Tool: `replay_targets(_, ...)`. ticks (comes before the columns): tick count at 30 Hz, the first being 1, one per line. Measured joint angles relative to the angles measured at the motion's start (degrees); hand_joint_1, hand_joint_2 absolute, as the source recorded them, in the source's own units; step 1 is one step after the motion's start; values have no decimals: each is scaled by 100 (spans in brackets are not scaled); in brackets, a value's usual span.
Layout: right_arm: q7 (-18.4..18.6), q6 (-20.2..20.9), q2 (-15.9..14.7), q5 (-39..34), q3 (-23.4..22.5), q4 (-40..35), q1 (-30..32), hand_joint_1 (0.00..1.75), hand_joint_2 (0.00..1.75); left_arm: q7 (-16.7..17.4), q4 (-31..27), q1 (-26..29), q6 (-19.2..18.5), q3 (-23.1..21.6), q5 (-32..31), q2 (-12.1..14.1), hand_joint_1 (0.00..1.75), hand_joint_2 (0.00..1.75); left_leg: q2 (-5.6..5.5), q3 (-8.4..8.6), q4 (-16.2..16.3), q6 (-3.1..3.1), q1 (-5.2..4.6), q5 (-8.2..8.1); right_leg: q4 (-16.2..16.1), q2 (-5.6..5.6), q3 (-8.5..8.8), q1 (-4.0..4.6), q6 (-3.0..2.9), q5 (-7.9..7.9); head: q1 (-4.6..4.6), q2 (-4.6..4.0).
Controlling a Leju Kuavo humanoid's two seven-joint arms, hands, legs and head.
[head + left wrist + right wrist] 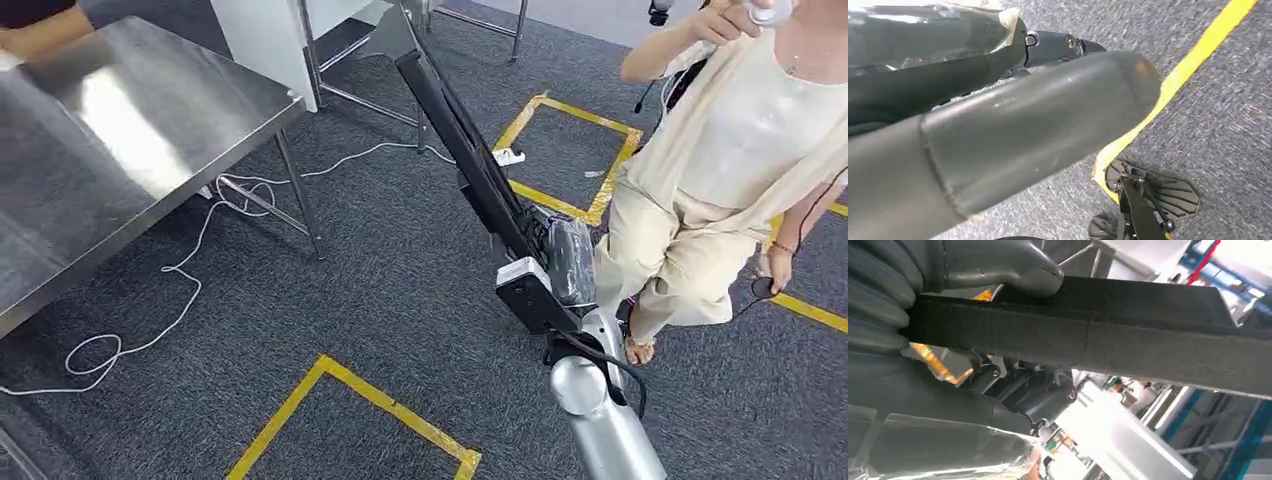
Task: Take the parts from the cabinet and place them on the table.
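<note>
Gripping a long black part (1148,350), thumb pressing one face and fingers (878,295) of the right hand (963,315) curling round the other, close to one end. Extending far beyond the fingers (560,262), out toward white cabinet legs (330,90). Hanging over grey carpet (400,300) and yellow floor tape (360,395), left hand (998,130) apparently carrying nothing, wide open. Sitting just beside the loaded arm, a person in cream clothes (720,170). Waiting well off to the other side, the steel worktop (110,150). Part apparently out of the cabinet; carrying across and setting down remaining.
</note>
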Motion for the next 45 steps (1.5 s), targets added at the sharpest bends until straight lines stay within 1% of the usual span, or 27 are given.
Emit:
replay_targets(1, -2, 2, 0, 0, 4, 18, -19, 175, 175, 0, 0, -8, 0, 4, 0, 4, 0, 0, -51, -33, 52, -59, -47, -23, -114, 70, 53, 33, -60, 3, 11, 0)
replay_targets(5, -4, 59, 7, 0, 17, 77, -75, 175, 175, 4, 0, 40, 18, 17, 0, 18, 0, 0, -139, -85, 34, -180, 13, 7, -109, -81, 59, 26, -292, 65, -24, 0)
replay_targets(7, -4, 61, 15, 0, 28, 98, -140, 175, 175, 4, 0, 33, 24, 26, 0, 22, 0, 0, 276, -214, 377, -217, -1, -236, -119, -145, 63, 44, -389, 73, -79, 0)
replay_targets(8, -4, 63, 15, -2, 31, 109, -164, 175, 175, 4, 0, 17, 24, 37, -2, 22, 0, 0, 351, -396, 761, -230, 9, -448, -118, -191, 60, 68, -437, 69, -90, 0)
replay_targets(10, -2, 79, 15, -2, 39, 151, -190, 175, 175, 4, 0, 8, 31, 66, -2, 22, 0, 0, 397, -815, 1641, -245, 10, -814, -117, -306, 55, 115, -452, 59, -89, 0)
replay_targets(11, -2, 92, 15, -4, 44, 166, -197, 175, 175, 4, 0, 13, 35, 77, -2, 22, 0, 0, 397, -884, 1787, -241, 10, -816, -116, -356, 55, 130, -461, 54, -87, 0)
replay_targets(12, 0, 111, 15, -7, 46, 181, -210, 175, 175, 4, 0, 16, 35, 83, -2, 24, 0, 0, 401, -818, 1663, -221, 8, -705, -116, -407, 57, 145, -462, 52, -89, 0)
replay_targets(14, 2, 122, 15, -9, 46, 188, -249, 175, 175, 4, 0, 15, 37, 90, 0, 26, 0, 0, 467, -370, 855, -140, -12, -313, -116, -496, 65, 176, -465, 50, -87, 0)
replay_targets(15, 2, 127, 15, -9, 48, 188, -276, 175, 175, 4, 0, 11, 37, 92, 0, 35, 0, 0, 631, -84, 374, -62, -54, -152, -117, -530, 75, 186, -465, 48, -92, 0)
replay_targets(16, 2, 131, 17, -9, 48, 188, -297, 175, 175, 4, -4, -6, 39, 92, 0, 48, 0, 0, 845, 33, 149, 9, -112, -208, -112, -575, 79, 219, -456, 44, -81, 0)
replay_targets(20, 20, 157, 31, -18, 79, 203, -342, 175, 175, 0, -2, -1, 57, 103, -9, 50, 0, 0, 623, 19, 53, 104, -170, -129, -152, -766, 126, 223, -372, 42, -79, 0)
replay_targets(21, 35, 166, 37, -22, 87, 208, -358, 175, 175, 0, -2, 7, 57, 105, -9, 50, 0, 0, 581, 103, -49, 122, -69, -47, -92, -673, 63, 244, -341, 0, -63, 0)
replay_targets(22, 37, 181, 37, -48, 96, 230, -390, 175, 175, -4, -2, 3, 59, 107, -9, 50, 0, 0, 539, 113, -82, 132, -83, -27, 49, -431, 32, 205, -328, -84, -65, 0)
replay_targets(23, 37, 209, 35, -68, 105, 260, -446, 175, 175, -4, -4, -1, 59, 107, -9, 50, 0, 0, 493, 97, -78, 155, -79, -10, 430, -312, -145, 194, -363, -288, -53, 0)
replay_targets(26, 35, 312, 35, -138, 170, 489, -542, 175, 175, -13, -2, -3, 105, 125, 20, 39, 0, 0, 305, 79, -73, 162, -72, 4, 1489, -265, -647, 134, -331, -627, -33, 0)
replay_targets(28, 13, 361, 68, -168, 206, 623, -624, 175, 175, -31, -2, 9, 164, 182, 39, 9, 0, 0, 180, 76, -62, 137, -56, 12, 1169, -263, -498, 90, -214, -423, -33, 0)
replay_targets(29, -22, 367, 96, -188, 232, 684, -696, 175, 175, -44, -2, 13, 212, 210, 57, -4, 0, 0, 110, 75, -47, 118, -46, 11, 669, -229, -252, 53, -128, -203, -35, 0)
replay_targets(30, -48, 374, 112, -201, 249, 732, -769, 175, 175, -59, -2, 12, 223, 231, 77, -17, 0, 0, 60, 64, -23, 84, -38, 2, 187, -115, -15, 7, -62, -22, -33, 0)
replay_targets(31, -72, 380, 127, -210, 282, 810, -858, 175, 175, -78, -2, 9, 234, 258, 103, -17, 0, 0, 10, 21, 12, 26, -57, -7, -92, 132, 87, -36, -54, -37, -19, 0)
replay_targets(32, -87, 385, 164, -212, 310, 863, -934, 175, 175, -98, -2, -1, 243, 269, 125, -22, 0, 0, -39, -27, 48, -16, -72, -20, -115, 100, 129, 11, -139, -19, -28, 0)
replay_targets(35, -146, 387, 245, -199, 376, 1058, -1093, 175, 175, -142, -2, 40, 273, 356, 148, -42, 0, 0, -139, -87, 15, -109, -13, 32, -108, -16, 110, 46, -271, 3, -39, 0)
replay_targets(36, -148, 387, 277, -197, 402, 1101, -1161, 175, 175, -146, -2, 49, 278, 378, 166, -44, 0, 0, -86, -101, 55, -130, 9, 5, -130, -50, 115, 0, -310, 26, -46, 0)
replay_targets(37, -151, 387, 313, -192, 431, 1128, -1212, 175, 175, -151, -2, 51, 282, 391, 179, -48, 0, 0, 162, -158, 209, -158, -14, -103, -130, -83, 123, 8, -353, 20, -59, 0)
replay_targets(38, -162, 387, 337, -192, 446, 1145, -1247, 175, 175, -151, -2, 47, 284, 396, 184, -55, 0, 0, 285, -311, 529, -178, -9, -294, -130, -129, 129, 27, -402, 14, -105, 0)
replay_targets(41, -162, 387, 343, -190, 461, 1248, -1281, 175, 175, -153, -2, 34, 284, 402, 188, -63, 0, 0, 401, -932, 1726, -210, 6, -762, -128, -313, 139, 87, -449, -19, -105, 0)
replay_targets(43, -162, 387, 352, -188, 474, 1298, -1285, 175, 175, -153, -2, 46, 284, 415, 188, -63, 0, 0, 424, -884, 1556, -191, 5, -527, -127, -412, 153, 107, -465, -35, -105, 0)
replay_targets(45, -162, 380, 385, -179, 476, 1329, -1326, 175, 175, -153, -2, 47, 289, 433, 190, -63, 0, 0, 528, -433, 677, -122, -3, -65, -127, -491, 182, 118, -465, -64, -107, 0)
